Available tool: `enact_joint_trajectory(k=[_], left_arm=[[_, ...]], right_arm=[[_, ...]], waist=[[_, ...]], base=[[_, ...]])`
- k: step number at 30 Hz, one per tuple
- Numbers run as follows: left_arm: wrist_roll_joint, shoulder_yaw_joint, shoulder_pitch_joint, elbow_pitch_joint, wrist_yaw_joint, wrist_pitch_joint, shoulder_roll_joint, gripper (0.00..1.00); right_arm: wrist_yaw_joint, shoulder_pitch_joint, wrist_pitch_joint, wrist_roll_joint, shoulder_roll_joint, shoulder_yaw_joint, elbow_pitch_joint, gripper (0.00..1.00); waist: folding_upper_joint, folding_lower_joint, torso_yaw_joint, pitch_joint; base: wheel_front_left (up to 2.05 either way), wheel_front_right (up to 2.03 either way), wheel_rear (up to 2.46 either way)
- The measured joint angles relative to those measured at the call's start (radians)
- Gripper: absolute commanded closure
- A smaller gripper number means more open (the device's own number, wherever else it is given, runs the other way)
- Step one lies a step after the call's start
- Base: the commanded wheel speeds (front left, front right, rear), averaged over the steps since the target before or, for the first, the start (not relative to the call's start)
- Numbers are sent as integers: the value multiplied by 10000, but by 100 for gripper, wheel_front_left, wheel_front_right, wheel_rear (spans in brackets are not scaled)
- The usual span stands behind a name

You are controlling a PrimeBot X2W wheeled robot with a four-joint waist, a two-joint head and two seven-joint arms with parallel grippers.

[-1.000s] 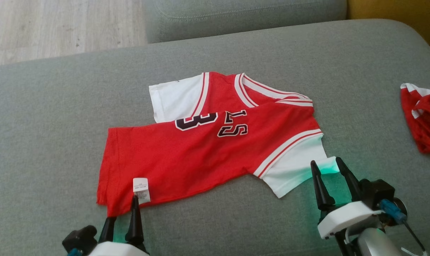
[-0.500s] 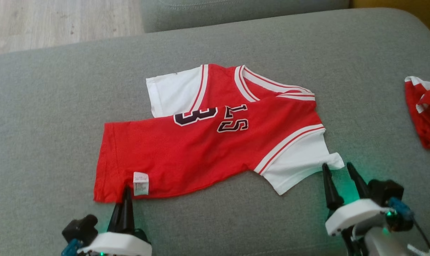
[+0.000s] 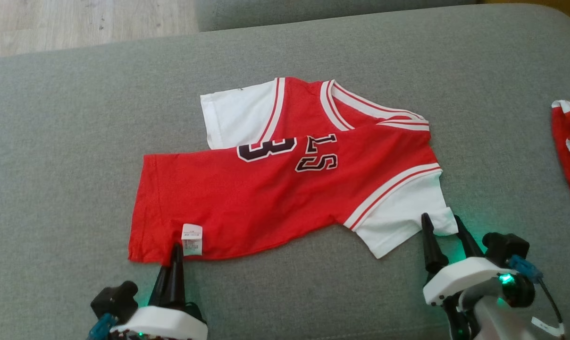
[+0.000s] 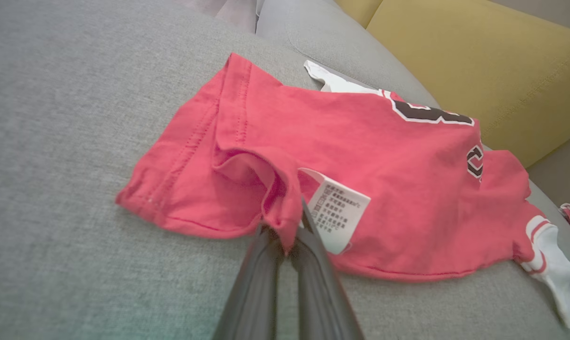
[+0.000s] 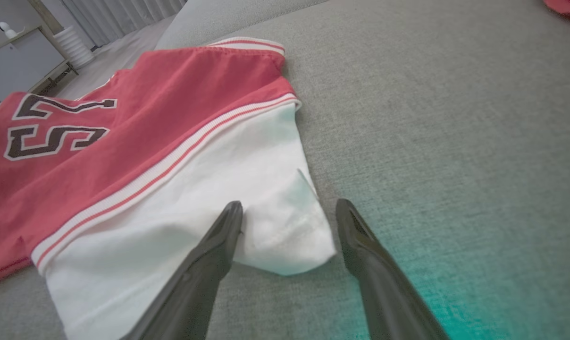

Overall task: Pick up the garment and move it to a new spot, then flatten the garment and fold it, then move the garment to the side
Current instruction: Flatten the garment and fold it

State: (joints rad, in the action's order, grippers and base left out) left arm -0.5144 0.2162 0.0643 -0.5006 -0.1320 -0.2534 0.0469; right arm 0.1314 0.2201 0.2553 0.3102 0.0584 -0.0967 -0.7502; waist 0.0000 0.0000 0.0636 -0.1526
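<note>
Head view: your garment (image 3: 275,198), a red-and-white jersey, lies spread across the centre of the frame on the grey sofa cushion (image 3: 77,141). At lower left, your left gripper (image 3: 175,249) is pressed together, pinching the red hem just beside the white care label (image 3: 192,239). At lower right, your right gripper (image 3: 440,219) stands spread, its fingers straddling the corner of the white sleeve (image 3: 403,222).

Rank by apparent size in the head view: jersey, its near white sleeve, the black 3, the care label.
1. jersey
2. near white sleeve
3. black 3, partly hidden by the fold
4. care label

The last two are fairly close. The label lies nearer the camera, so that order is less sure.
</note>
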Motion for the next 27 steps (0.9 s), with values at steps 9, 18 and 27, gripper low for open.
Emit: enact_joint_trajectory(k=[9,18,27], left_arm=[[8,44,108,25,0,0,0,100],[67,-61,127,153,0,0,-4,100],[485,-878,225,1662,0,-2,8,100]], right_arm=[[0,71,56,1248,0,-817,-56,32],[0,29,23,1858,134,-1104,709,100],[0,-669,0,2759,593,-832,3453,100]], waist=[[0,0,25,-29],[0,0,38,190],[0,-2,208,1172]], base=[[0,0,0],[0,0,0],[0,0,0]])
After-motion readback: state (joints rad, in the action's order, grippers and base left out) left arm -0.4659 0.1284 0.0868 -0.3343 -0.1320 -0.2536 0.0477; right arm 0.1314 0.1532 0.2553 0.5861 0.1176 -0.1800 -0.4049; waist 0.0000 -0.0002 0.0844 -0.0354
